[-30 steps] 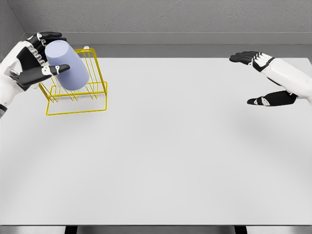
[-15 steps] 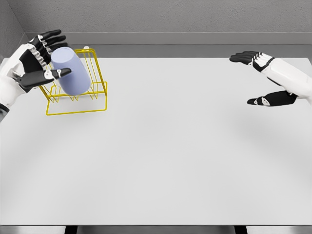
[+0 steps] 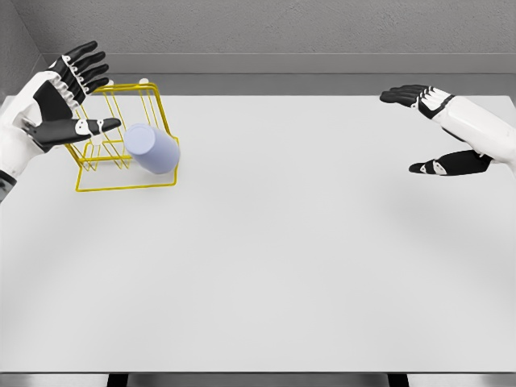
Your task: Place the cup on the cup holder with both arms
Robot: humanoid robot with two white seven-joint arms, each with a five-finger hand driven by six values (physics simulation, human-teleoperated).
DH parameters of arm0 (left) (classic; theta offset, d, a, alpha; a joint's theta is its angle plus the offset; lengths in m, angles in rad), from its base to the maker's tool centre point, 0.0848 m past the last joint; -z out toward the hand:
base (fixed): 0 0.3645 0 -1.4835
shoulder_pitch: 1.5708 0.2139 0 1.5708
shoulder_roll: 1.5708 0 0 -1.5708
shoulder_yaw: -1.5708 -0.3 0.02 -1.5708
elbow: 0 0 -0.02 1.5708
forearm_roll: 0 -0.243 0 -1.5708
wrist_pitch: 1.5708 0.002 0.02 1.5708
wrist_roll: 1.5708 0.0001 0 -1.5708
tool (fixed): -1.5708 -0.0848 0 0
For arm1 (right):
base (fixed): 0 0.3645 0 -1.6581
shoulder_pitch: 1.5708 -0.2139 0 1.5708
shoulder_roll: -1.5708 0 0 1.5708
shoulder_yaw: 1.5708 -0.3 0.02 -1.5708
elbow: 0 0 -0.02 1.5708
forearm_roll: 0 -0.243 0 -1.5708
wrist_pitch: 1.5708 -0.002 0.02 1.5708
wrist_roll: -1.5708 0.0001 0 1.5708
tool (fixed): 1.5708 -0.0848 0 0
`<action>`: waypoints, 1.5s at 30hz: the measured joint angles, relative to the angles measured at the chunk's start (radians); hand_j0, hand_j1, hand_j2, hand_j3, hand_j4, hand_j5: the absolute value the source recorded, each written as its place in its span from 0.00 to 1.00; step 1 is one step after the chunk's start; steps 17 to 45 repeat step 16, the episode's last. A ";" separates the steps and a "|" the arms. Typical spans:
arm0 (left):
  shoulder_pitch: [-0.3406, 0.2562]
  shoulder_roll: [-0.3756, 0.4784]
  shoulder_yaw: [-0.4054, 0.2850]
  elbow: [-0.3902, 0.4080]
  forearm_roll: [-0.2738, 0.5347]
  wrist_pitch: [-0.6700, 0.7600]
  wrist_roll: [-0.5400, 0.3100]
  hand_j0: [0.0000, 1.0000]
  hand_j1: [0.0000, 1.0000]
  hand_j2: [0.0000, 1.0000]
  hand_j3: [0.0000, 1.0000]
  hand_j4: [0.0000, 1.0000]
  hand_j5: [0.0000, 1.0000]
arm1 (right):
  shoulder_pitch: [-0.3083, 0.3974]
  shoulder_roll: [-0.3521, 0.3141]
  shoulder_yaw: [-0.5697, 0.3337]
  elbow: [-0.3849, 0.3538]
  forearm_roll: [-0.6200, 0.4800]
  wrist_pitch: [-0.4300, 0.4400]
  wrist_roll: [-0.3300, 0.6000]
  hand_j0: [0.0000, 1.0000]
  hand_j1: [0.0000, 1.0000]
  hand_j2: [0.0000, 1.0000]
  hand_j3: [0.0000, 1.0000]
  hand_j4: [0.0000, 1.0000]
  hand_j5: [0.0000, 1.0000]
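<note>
The lavender cup (image 3: 151, 148) lies tipped on its side in the upper left of the frame, inside the yellow wire cup holder (image 3: 129, 181), its flat end turned toward the camera and its body against the rack's front right corner. No hand touches it. It reads as a smooth, rigid, thin-walled tumbler, probably light and a little slippery, so it would likely roll or slide if nudged. A sound hold would be around the round side wall, thumb opposite the fingers, rather than on the flat end. The cup holder is an open frame of thin wire with upright prongs at the back; the cup is the only thing in it, and whether it sits on a prong cannot be told. Just left of the rack the left hand (image 3: 60, 101) hangs with fingers spread wide, holding nothing. The right hand (image 3: 439, 133) is far off at the upper right, also spread and empty, above the white table (image 3: 282, 266).
</note>
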 measured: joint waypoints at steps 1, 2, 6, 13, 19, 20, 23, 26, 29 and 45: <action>0.000 0.000 0.000 -0.001 0.000 0.000 0.000 0.94 0.94 0.94 0.94 0.94 0.94 | 0.000 0.000 0.000 0.000 0.000 0.000 0.000 1.00 1.00 1.00 1.00 1.00 1.00; 0.000 0.000 -0.001 -0.002 0.000 -0.001 0.001 0.95 0.95 0.95 0.95 0.95 0.95 | 0.000 0.000 0.000 0.000 0.000 0.000 0.000 1.00 1.00 1.00 1.00 1.00 1.00; 0.003 0.005 0.000 -0.026 0.003 -0.016 0.001 1.00 1.00 1.00 1.00 1.00 1.00 | 0.000 0.000 0.000 0.000 0.000 0.000 0.000 1.00 1.00 1.00 1.00 1.00 1.00; 0.060 0.006 -0.001 -0.047 0.007 -0.178 0.000 1.00 1.00 1.00 1.00 1.00 1.00 | 0.000 0.000 0.000 0.001 0.000 0.000 0.000 1.00 1.00 1.00 1.00 1.00 1.00; 0.061 0.008 -0.001 -0.049 0.005 -0.210 -0.001 1.00 1.00 1.00 1.00 1.00 1.00 | 0.000 0.000 0.000 0.001 0.000 0.000 0.000 1.00 1.00 1.00 1.00 1.00 1.00; 0.061 0.008 -0.001 -0.049 0.005 -0.210 -0.001 1.00 1.00 1.00 1.00 1.00 1.00 | 0.000 0.000 0.000 0.001 0.000 0.000 0.000 1.00 1.00 1.00 1.00 1.00 1.00; 0.061 0.008 -0.001 -0.049 0.005 -0.210 -0.001 1.00 1.00 1.00 1.00 1.00 1.00 | 0.000 0.000 0.000 0.001 0.000 0.000 0.000 1.00 1.00 1.00 1.00 1.00 1.00; 0.061 0.008 -0.001 -0.049 0.005 -0.210 -0.001 1.00 1.00 1.00 1.00 1.00 1.00 | 0.000 0.000 0.000 0.001 0.000 0.000 0.000 1.00 1.00 1.00 1.00 1.00 1.00; 0.061 0.008 -0.001 -0.049 0.005 -0.210 -0.001 1.00 1.00 1.00 1.00 1.00 1.00 | 0.000 0.000 0.000 0.001 0.000 0.000 0.000 1.00 1.00 1.00 1.00 1.00 1.00; 0.061 0.008 -0.001 -0.049 0.005 -0.210 -0.001 1.00 1.00 1.00 1.00 1.00 1.00 | 0.000 0.000 0.000 0.001 0.000 0.000 0.000 1.00 1.00 1.00 1.00 1.00 1.00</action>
